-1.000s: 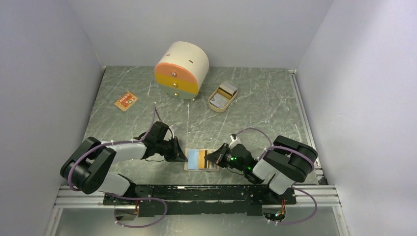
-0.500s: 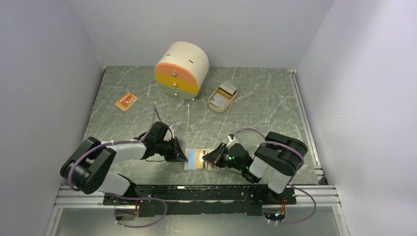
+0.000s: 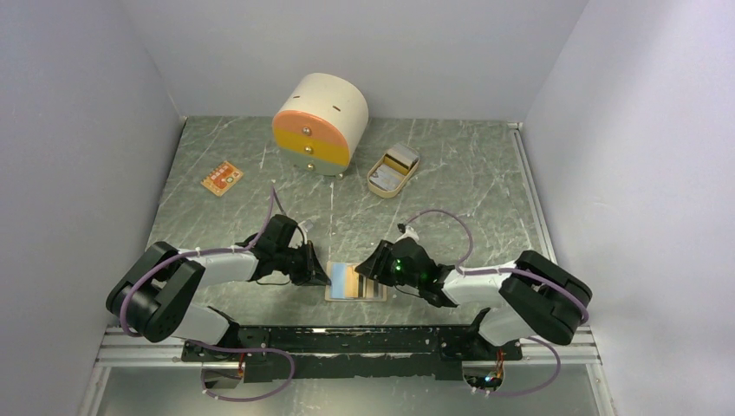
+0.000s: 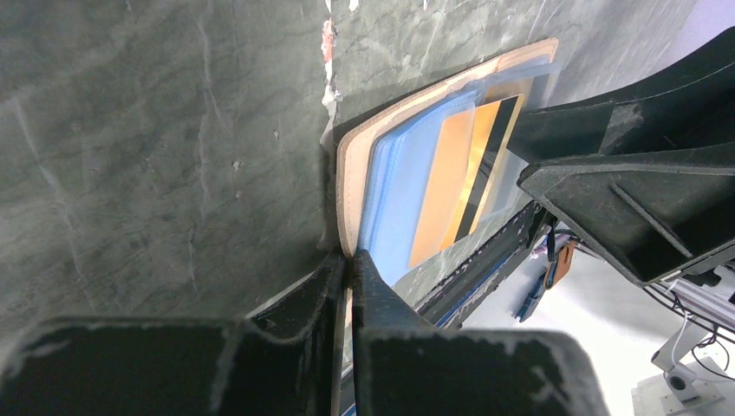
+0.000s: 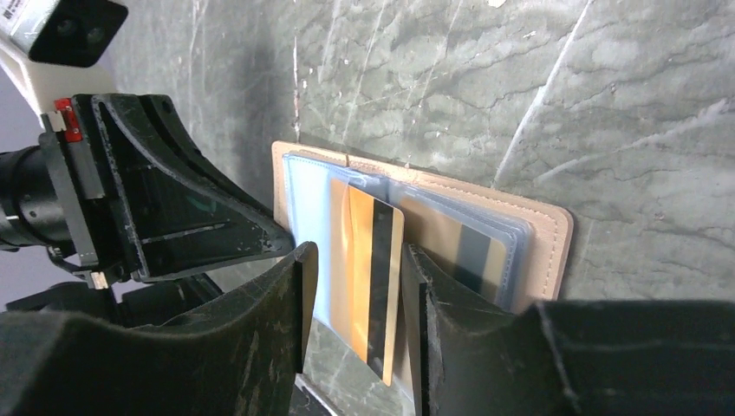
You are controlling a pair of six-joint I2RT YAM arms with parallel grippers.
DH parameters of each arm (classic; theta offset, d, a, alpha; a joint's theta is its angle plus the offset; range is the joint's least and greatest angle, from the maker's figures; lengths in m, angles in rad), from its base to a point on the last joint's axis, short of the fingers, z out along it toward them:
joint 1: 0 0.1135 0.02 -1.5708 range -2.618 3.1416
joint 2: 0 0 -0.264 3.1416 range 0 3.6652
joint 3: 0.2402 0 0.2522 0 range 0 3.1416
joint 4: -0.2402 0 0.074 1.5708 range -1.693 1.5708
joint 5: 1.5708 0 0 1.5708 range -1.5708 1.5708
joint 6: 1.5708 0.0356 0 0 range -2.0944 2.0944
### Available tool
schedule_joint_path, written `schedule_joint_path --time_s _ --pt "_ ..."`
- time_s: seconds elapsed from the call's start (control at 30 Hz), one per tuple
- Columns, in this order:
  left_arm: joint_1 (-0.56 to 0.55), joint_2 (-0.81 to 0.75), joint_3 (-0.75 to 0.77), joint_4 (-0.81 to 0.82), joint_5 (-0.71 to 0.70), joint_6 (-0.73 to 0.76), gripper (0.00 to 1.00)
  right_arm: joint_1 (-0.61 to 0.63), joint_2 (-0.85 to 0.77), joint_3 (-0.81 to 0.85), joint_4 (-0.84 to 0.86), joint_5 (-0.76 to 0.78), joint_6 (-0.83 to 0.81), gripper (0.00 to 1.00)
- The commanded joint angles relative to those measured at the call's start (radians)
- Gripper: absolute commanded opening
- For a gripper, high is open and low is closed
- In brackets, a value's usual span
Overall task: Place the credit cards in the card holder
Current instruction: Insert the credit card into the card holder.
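The marbled table (image 3: 451, 191) carries the tan card holder (image 3: 355, 297) at 6 o'clock, near the arm bases. It lies open and flat, with its long axis running 9 to 3 o'clock. The left gripper (image 4: 349, 260) is clamped tight on the holder's 9 o'clock edge. The right gripper (image 5: 355, 260) has its jaws partly apart and grips nothing. An orange card (image 5: 364, 286) sits between them, crosswise to the holder, with both ends within its edges.

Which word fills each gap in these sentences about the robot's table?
The left hand is ___ on the card holder's edge. The right hand is ___, with an orange card between its fingers. That card's stripe is ___.
Missing words: shut, open, black.
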Motion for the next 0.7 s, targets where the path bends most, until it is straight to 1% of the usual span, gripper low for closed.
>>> schedule_joint_path --time_s 0.0,0.23,0.37,0.67 --pt "-0.007 -0.007 -0.011 0.018 0.012 -0.005 0.09 0.0 -0.026 0.035 -0.212 0.052 -0.061 0.45" --pt "-0.01 -0.012 -0.007 0.017 0.012 -0.008 0.09 0.024 -0.043 0.052 -0.249 0.049 -0.045 0.44" --pt "-0.012 -0.013 -0.008 0.023 0.019 -0.013 0.09 0.045 -0.015 0.06 -0.203 0.036 -0.026 0.44" --pt "-0.015 -0.03 -0.008 0.017 0.024 -0.019 0.09 0.083 0.105 0.128 -0.109 -0.004 -0.014 0.44"
